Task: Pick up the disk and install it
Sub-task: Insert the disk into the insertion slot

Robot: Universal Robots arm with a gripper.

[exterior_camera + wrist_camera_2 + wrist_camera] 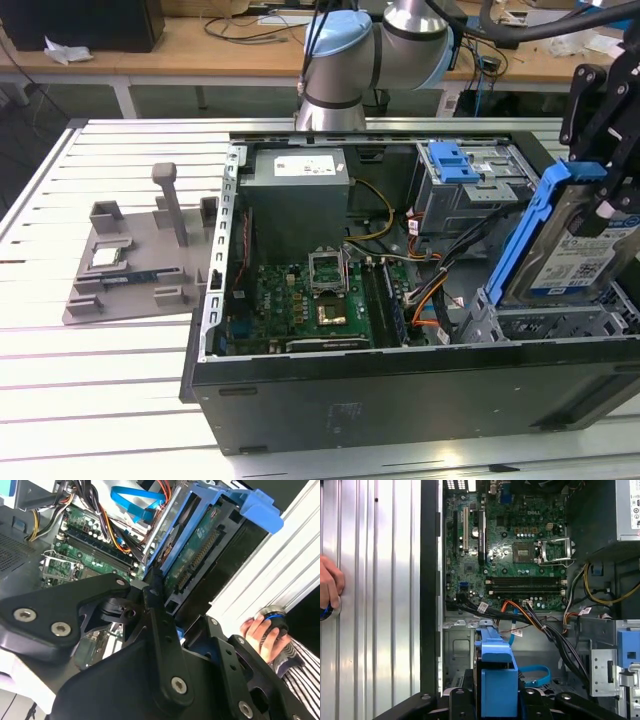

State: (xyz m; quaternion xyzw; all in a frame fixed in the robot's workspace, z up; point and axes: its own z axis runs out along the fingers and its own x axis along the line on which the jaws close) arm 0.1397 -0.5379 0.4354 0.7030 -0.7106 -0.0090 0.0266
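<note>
Blue plastic frames the one disk (572,245), which the single black gripper (603,190) holds clamped between its fingers, tilted on edge just above the metal bay at the near corner of the one open computer case (300,395). Directly below the gripper in the first wrist view, the disk's blue bracket (495,680) points toward one green motherboard (510,545) further into the case, with one bundle of cables (540,625) between. One person's hand (260,632) rests on the slatted table (120,350) outside the case, off to the gripper's side.
</note>
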